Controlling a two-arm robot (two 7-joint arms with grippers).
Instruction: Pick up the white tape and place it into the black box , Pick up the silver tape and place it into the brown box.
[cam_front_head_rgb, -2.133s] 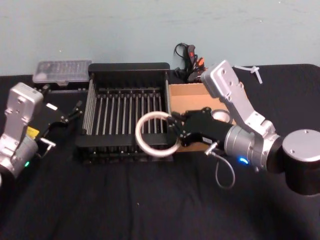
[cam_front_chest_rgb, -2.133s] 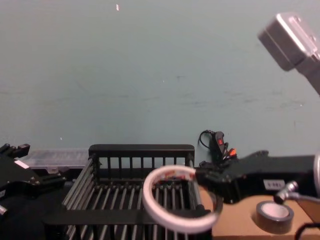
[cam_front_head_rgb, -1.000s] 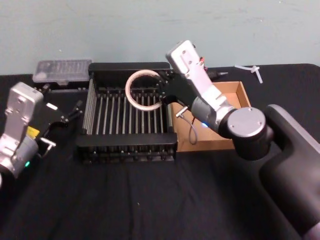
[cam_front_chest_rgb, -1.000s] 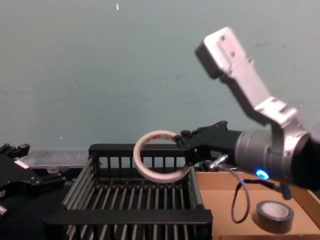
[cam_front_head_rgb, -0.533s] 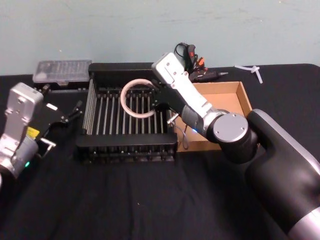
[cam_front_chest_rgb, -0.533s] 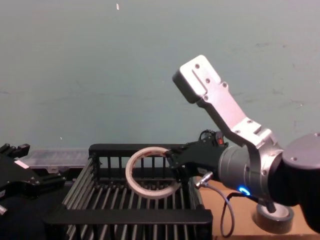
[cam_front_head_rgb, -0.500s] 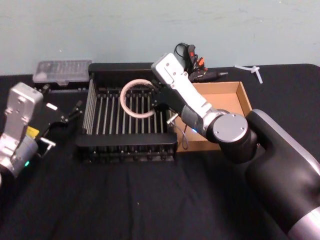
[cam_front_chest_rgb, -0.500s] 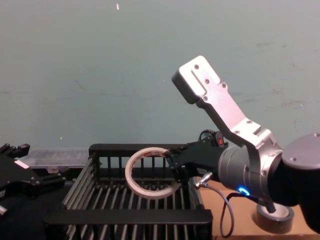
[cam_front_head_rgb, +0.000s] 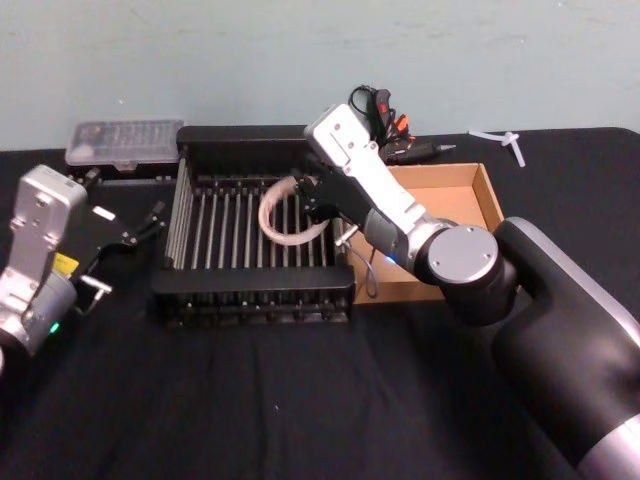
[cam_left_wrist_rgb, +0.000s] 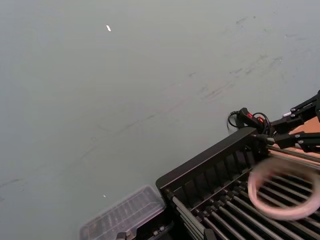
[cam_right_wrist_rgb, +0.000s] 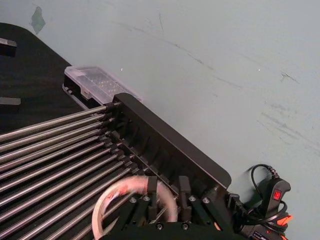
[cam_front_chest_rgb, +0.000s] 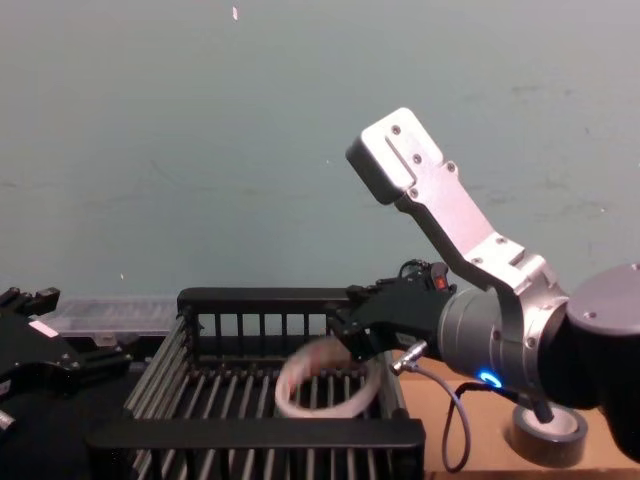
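Looking down from the head: white tape (cam_front_head_rgb: 290, 215) tilted inside black box (cam_front_head_rgb: 255, 290), just off released right end effector (cam_front_head_rgb: 312, 193); left end effector (cam_front_head_rgb: 150, 220) left of it, grip unreadable. From the chest: silver tape (cam_front_chest_rgb: 545, 438) in brown box (cam_front_chest_rgb: 470, 462).
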